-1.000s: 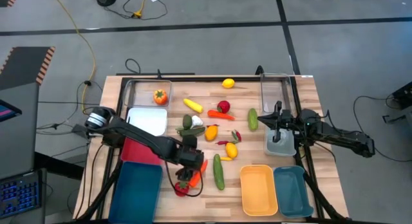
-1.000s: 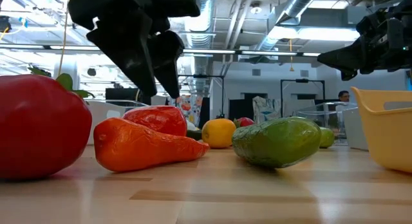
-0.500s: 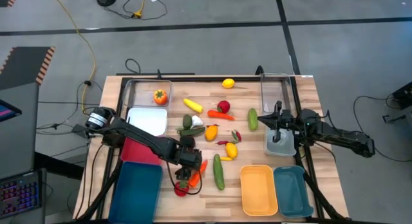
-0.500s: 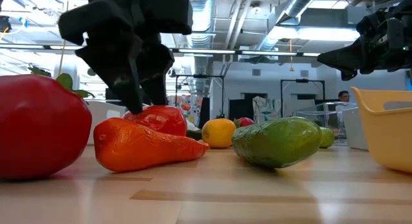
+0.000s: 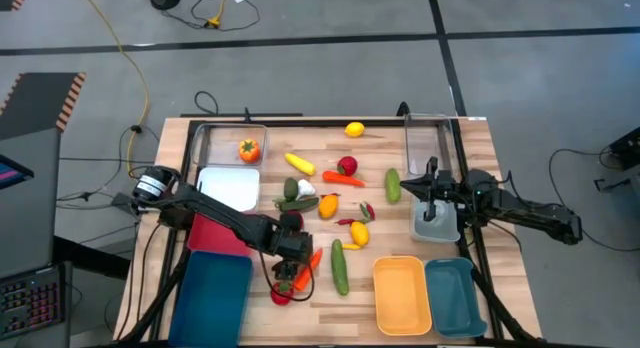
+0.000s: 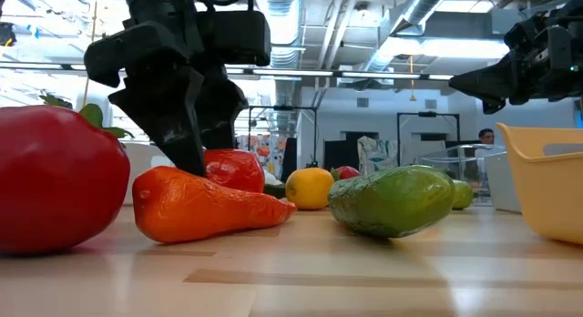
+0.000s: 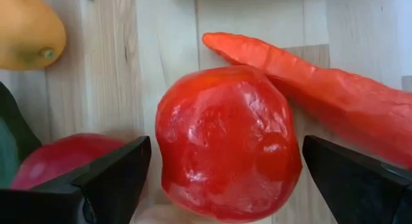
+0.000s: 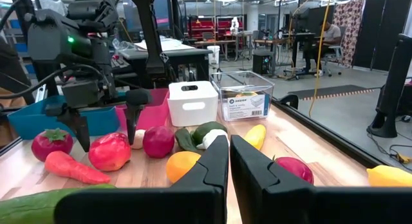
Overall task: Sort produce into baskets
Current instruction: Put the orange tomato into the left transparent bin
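One red tomato [image 7: 228, 143] is framed between the spread fingers of the left hand [image 5: 291, 271], which is lowered around it near the front edge of the surface [image 5: 470, 138]; the fingers [image 7: 96, 182] stand wide on either side and are not seen pressing it. An orange carrot [image 7: 322, 95] lies just beside the tomato, touching it, and a second red fruit [image 6: 55, 176] is seen close by at the very front. A green cucumber [image 5: 339, 265] lies near these, and more produce is scattered across the middle of the surface. A dark teal basket [image 5: 213, 293] sits just beside the left arm, with a pink-red basket [image 5: 213, 233] behind it. The right hand [image 5: 430, 198] is held closed and empty over a clear basket [image 5: 428, 138] at the right side.
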Motion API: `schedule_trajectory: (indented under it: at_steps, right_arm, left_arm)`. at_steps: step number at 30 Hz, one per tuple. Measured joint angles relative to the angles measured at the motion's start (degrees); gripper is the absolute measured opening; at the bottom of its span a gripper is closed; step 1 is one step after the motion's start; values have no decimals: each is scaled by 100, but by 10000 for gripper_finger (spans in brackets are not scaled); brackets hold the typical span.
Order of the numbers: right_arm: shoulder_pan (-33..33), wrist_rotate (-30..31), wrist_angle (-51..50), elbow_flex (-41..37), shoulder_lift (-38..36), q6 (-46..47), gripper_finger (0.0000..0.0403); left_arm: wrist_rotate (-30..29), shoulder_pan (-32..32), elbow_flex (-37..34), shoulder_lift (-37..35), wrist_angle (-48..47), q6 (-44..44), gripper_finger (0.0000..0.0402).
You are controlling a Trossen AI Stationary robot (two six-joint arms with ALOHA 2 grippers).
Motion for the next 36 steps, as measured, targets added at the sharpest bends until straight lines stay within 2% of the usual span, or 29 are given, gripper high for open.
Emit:
schedule_trajectory:
  at_steps: [13, 22, 30, 36]
  right_arm:
    - [2, -2, 2, 0, 0, -2, 47]
    - [0, 0, 2, 0, 0, 0, 47]
    - [2, 0, 2, 0, 2, 0, 47]
    - [2, 0, 0, 0, 0, 0, 47]
  left_arm:
    - [33, 27, 39, 315, 134, 49, 323]
    - [-362, 55, 542, 268, -592, 287, 318]
    - [-873, 516, 1056, -358, -1638, 295, 318]
    - [-1007, 1369, 1043, -1086, -2393, 311, 317]
